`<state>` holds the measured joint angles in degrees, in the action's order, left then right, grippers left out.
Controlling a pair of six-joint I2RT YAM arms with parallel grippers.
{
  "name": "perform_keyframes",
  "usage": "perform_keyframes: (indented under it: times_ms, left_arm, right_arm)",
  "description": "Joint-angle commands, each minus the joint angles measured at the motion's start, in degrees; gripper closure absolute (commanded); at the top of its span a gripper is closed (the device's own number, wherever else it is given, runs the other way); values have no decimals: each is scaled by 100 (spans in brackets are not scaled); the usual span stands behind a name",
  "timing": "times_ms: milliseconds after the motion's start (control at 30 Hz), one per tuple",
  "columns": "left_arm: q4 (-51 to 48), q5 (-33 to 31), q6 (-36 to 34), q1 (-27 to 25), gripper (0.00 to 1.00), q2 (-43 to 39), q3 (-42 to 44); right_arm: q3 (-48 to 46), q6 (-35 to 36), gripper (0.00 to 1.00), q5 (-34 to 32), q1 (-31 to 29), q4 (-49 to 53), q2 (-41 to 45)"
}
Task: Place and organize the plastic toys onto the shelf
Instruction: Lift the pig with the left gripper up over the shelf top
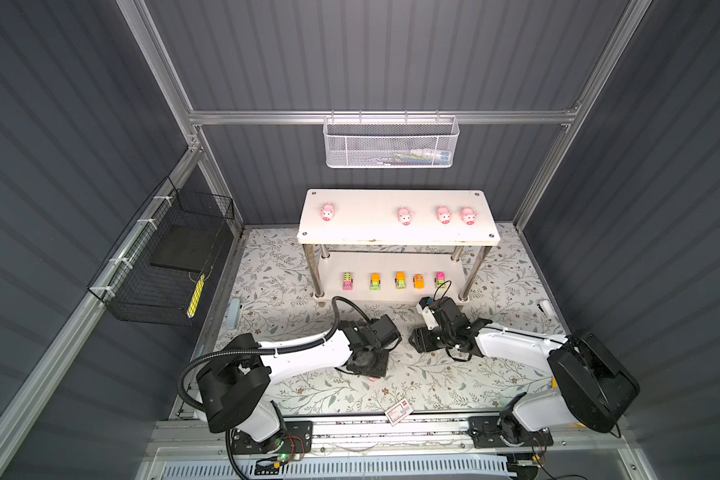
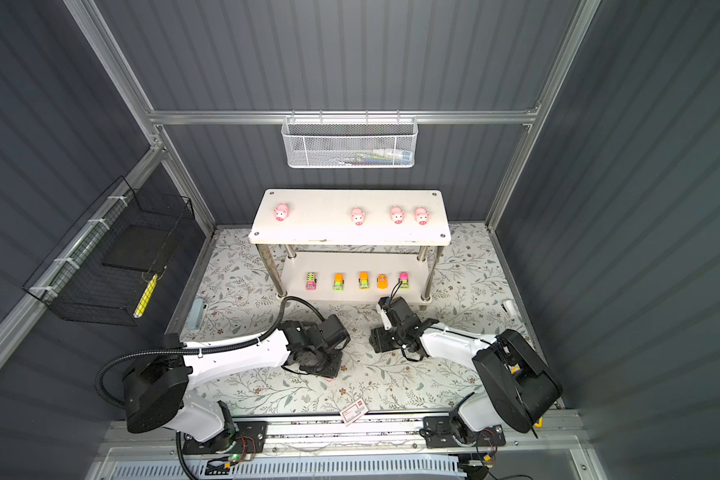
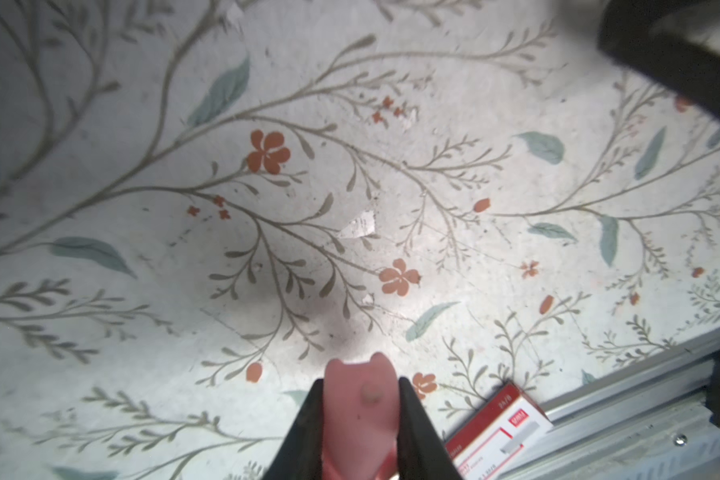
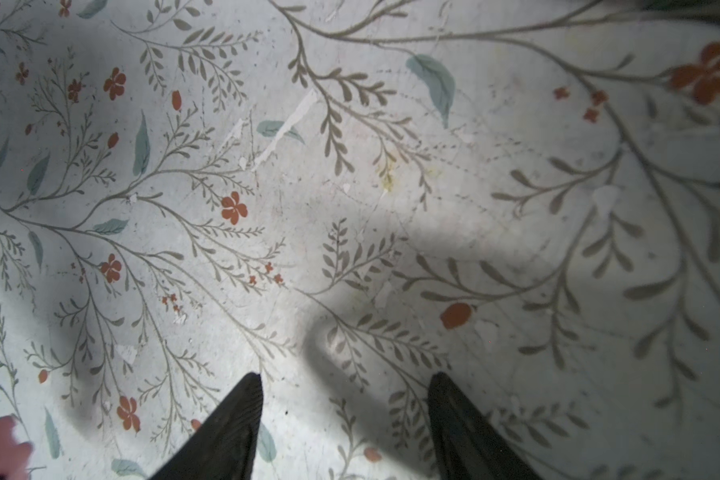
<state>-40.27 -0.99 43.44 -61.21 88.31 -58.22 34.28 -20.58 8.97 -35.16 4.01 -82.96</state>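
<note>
The left end effector (image 3: 361, 380) grasps a pink pig (image 3: 352, 415), probably for the gap in the shelf's (image 1: 366, 226) pig row (image 1: 404, 216); the right end effector (image 4: 346, 374) is released.

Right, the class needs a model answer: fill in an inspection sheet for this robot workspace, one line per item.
Surface: floral mat, scuffed, with small torn patches.
Job's things: four pigs on the shelf top board; five cars in a row on its lower board; fifth pig off the shelf, in the left claw.
Clutter: red-and-white card at the mat's front edge.
Claws: left claw shut on the fifth pig; right claw open, empty, over bare mat.
Cables: black corrugated hose along the left arm; thin black cable looped at the right wrist.
Surroundings: white mesh basket on the rear rail; black wire basket on the left wall.
</note>
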Motion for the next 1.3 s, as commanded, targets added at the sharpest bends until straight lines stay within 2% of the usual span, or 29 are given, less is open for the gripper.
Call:
perform_keyframes:
  times_ms: [0, 133, 367, 500, 700, 900, 1267]
  left_arm:
    - [-1253, -422, -437, 0, 71, -310, -991]
    - [-2304, -615, -758, 294, 72, -341, -2447]
    - [-3432, -802, -1393, 1077, 72, 20, -5079]
    - [-3762, -875, -1735, 1331, 72, 429, -6352]
    - [-3945, -849, -2118, 1639, 72, 1047, -7743]
    - [-3878, -744, -2389, 2095, 72, 1586, -8650]
    - [-2980, -103, -2493, 2698, 71, 2126, -8930]
  right_arm:
    - [-114, -43, 34, 52, 35, -14, -73]
    - [-131, -43, 34, 61, 49, -41, -63]
    - [-141, -30, 34, 104, 62, -120, -89]
    - [-114, -8, 34, 131, 55, -179, -122]
    - [-113, 10, 34, 166, 70, -234, -170]
    - [-111, 54, 34, 201, 79, -278, -205]
    - [-77, 54, 34, 219, 79, -269, -277]
